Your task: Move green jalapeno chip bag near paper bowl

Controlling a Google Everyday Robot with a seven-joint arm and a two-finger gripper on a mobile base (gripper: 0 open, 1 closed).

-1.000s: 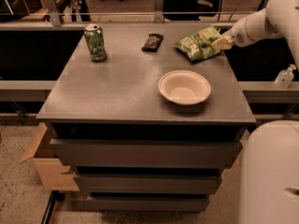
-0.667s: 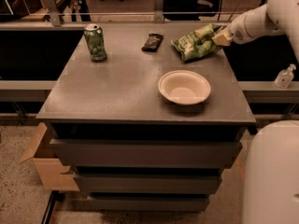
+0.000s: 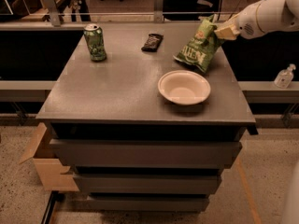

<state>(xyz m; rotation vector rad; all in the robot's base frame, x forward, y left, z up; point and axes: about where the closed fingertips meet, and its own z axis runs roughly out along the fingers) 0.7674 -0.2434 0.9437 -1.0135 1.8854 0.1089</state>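
Hanging by its upper right corner, the green jalapeno chip bag (image 3: 198, 45) is pinched in the gripper (image 3: 223, 31), which is clenched on the crinkled foil at the bag's top edge. From the gripper the bag slopes down and to the left in the view, tilted rather than upright, with its white lettering facing the camera. Its lower end sits low over the table (image 3: 117, 92); I cannot tell whether it touches the surface. The white arm (image 3: 268, 14) reaches in from the right edge of the view, roughly level, its rounded forearm dipping slightly toward the wrist. The gripper points leftward above the table's far right part.

Below the gripper, a little to its left and nearer the camera, the paper bowl (image 3: 161, 86) rests upright on the table. The bag's lower end hangs just beyond the bowl's far rim, near it but apart. Left of the gripper, beyond the bag, a small dark flat packet (image 3: 152, 42) lies on the far part of the table, apart from the bag. Farther left again, a green drink can (image 3: 95, 42) stands upright near the far left corner. Below and to the right of the gripper, off the table, a small clear bottle (image 3: 284, 76) stands on a ledge. Well below it, grey drawer fronts (image 3: 145, 154) stack under the tabletop, and a cardboard box (image 3: 44, 164) sits at the lower left.
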